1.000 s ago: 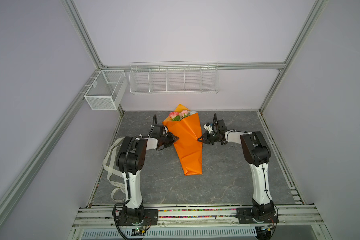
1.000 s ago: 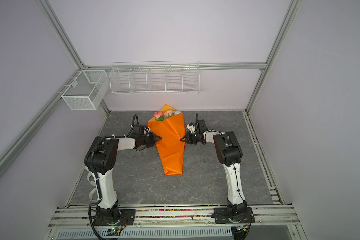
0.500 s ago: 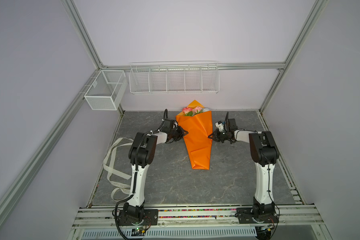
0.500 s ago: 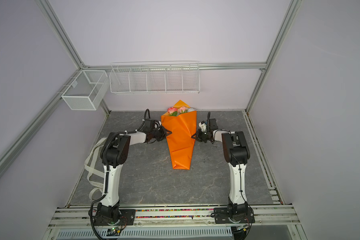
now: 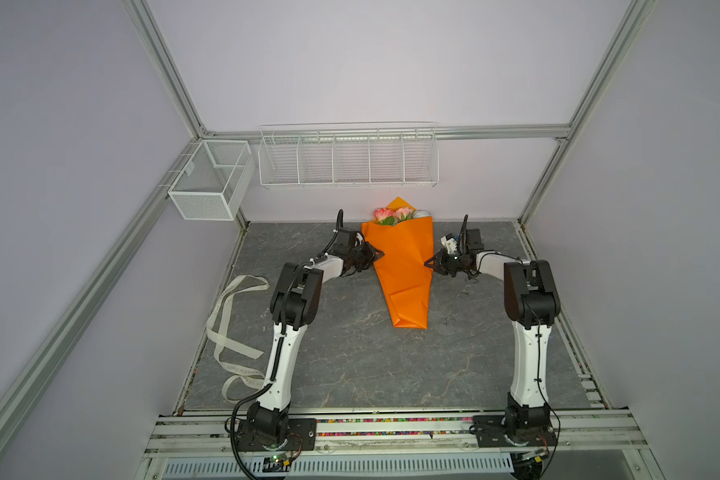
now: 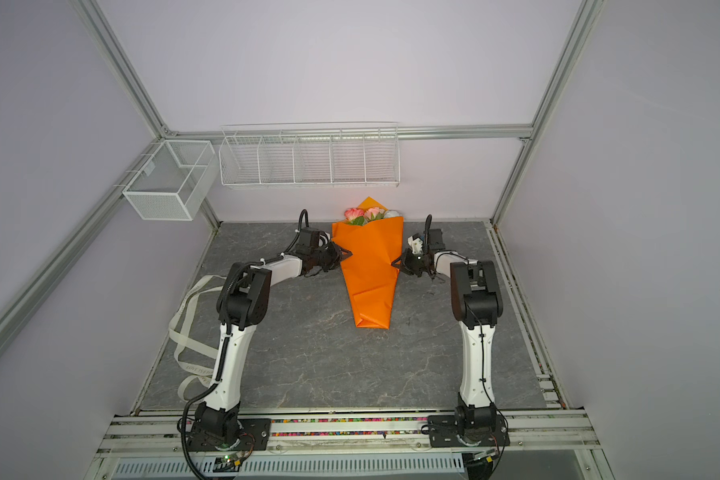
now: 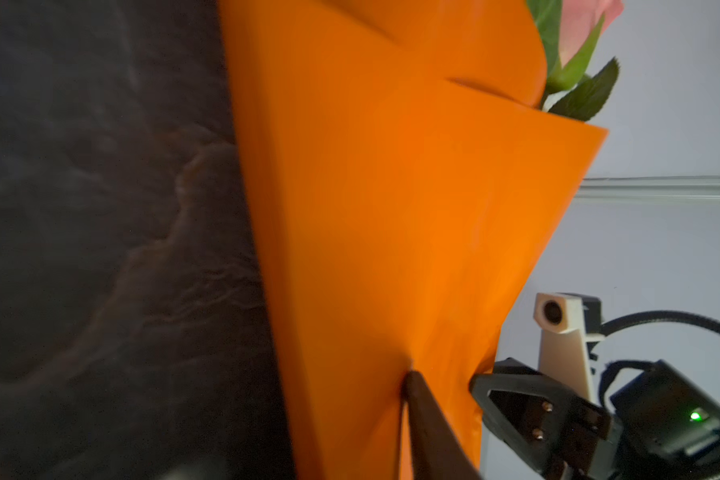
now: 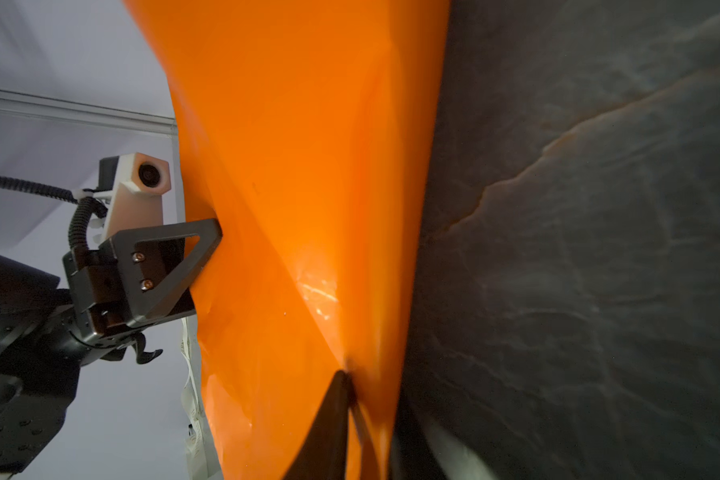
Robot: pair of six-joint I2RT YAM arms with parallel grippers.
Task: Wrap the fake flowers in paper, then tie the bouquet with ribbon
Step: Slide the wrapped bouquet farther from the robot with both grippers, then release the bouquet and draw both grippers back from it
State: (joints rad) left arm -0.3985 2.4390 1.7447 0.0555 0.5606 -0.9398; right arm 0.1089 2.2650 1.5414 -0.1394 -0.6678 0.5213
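The bouquet (image 5: 404, 266) (image 6: 371, 266), a cone of orange paper, lies on the dark stone table (image 5: 350, 365) with its narrow end toward me. The fake flowers (image 5: 393, 215) (image 6: 364, 215), pink and pale roses, poke out at the far end, and one rose (image 7: 578, 25) shows in the left wrist view. My left gripper (image 5: 376, 255) (image 6: 344, 254) is at the cone's left edge and my right gripper (image 5: 430, 262) (image 6: 396, 262) at its right edge. Both are open, the jaws a little apart with the paper's edge between them. One dark fingertip (image 7: 416, 386) (image 8: 333, 399) of each rests on the paper. The cone bears no ribbon.
A cream printed ribbon (image 5: 233, 328) (image 6: 192, 332) lies loose at the table's left edge, beside the left arm. A white wire rack (image 5: 348, 160) and a mesh box (image 5: 208, 183) hang on the back and left walls. The back wall stands just behind the flowers.
Both grippers carried the bouquet to the right and toward the back wall. Their jaws have since parted a little on the paper edges. The ribbon is now uncovered at the left.
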